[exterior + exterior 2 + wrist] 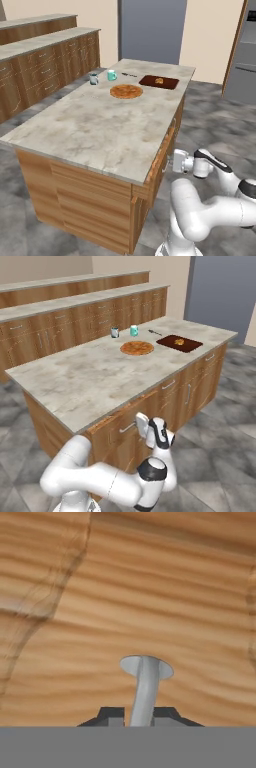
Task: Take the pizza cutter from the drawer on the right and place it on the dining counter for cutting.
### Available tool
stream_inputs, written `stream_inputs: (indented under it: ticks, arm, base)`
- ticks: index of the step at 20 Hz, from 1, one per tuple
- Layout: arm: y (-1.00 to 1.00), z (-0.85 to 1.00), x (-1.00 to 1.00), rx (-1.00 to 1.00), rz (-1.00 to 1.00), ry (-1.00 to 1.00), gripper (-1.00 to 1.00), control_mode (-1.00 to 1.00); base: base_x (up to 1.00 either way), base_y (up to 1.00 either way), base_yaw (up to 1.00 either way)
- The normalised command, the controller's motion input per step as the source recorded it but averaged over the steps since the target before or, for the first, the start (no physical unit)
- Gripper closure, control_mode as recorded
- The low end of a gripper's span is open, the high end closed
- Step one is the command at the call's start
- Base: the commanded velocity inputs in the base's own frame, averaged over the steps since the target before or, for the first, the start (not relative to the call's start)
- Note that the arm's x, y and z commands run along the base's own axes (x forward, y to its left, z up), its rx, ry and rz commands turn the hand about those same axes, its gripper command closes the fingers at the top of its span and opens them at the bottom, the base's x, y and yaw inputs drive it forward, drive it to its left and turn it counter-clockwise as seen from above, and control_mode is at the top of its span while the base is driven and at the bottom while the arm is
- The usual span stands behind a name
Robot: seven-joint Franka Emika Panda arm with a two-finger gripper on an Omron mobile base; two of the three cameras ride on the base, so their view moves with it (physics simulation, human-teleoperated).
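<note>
Inside, drawer (150,602) contents hidden; tool (142,717) clamping handle (145,687).

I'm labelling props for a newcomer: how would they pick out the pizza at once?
Start at the dining counter, the marbled stone island in mid-room. Toward its far end, the pizza lies flat beside a dark cutting board. It is the only round, orange-brown disc; the two cups behind it stand upright.

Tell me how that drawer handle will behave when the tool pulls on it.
The slim metal drawer handle looks rigid, so it probably won't flex. Its smooth round bar may be slippery between the tool tips, shut on it. The drawer likely slides straight out rather than tipping.
</note>
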Motion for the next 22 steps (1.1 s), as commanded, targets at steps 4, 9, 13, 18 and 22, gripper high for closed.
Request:
stream_inputs:
  ticks: [4,9,13,18,22]
  arm:
    - [-0.81,-0.06,0.0,0.13,0.08,0.0,1.0,-1.0]
    - [-0.79,-0.07,0.0,0.12,0.07,0.0,1.0,-1.0]
    - [-0.76,-0.07,0.0,0.12,0.07,0.0,1.0,-1.0]
    - [-0.75,-0.07,0.0,0.11,0.07,0.0,1.0,-1.0]
    - [-0.8,-0.09,0.0,0.11,0.09,0.0,1.0,-1.0]
  base:
    - [0.0,0.0,0.0]
    - [0.0,0.0,0.0]
    - [0.0,0.0,0.0]
    - [0.0,0.0,0.0]
    - [0.0,0.0,0.0]
